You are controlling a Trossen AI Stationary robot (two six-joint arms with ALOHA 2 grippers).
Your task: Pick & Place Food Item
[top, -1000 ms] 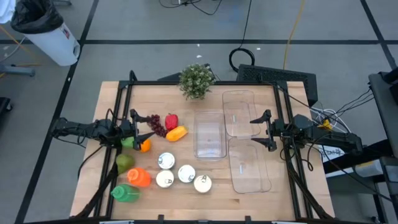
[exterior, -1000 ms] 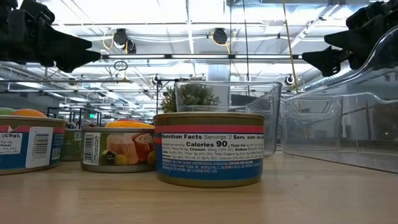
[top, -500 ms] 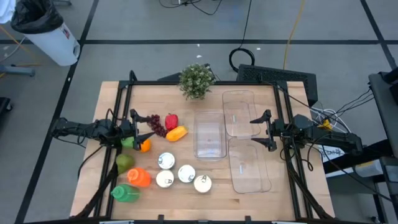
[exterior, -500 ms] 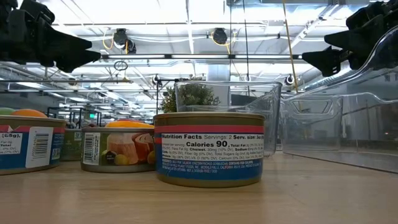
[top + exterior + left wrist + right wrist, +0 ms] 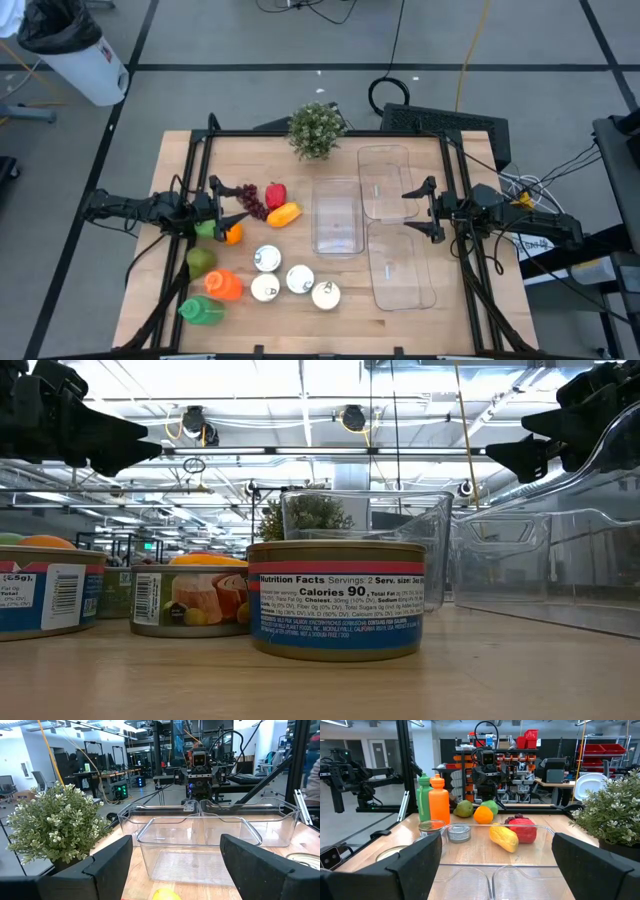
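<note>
At nine o'clock, the spread left gripper (image 5: pixel 232 207) is held above food; nothing is picked yet. The yellow pepper (image 5: pixel 284 213) could be grabbed next. At three o'clock, the right gripper (image 5: pixel 418 210) is spread too.

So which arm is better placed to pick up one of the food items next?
Probably the left. The left gripper hangs open right beside the grapes and orange, while the right gripper sits open over the clear containers, across the table from the food.

Red pepper (image 5: pixel 275 193) beside yellow pepper (image 5: pixel 284 213), dark purple grapes (image 5: pixel 252 201), pale wood-grain worktop (image 5: pixel 400 320), clear bins (image 5: pixel 337 216).
</note>
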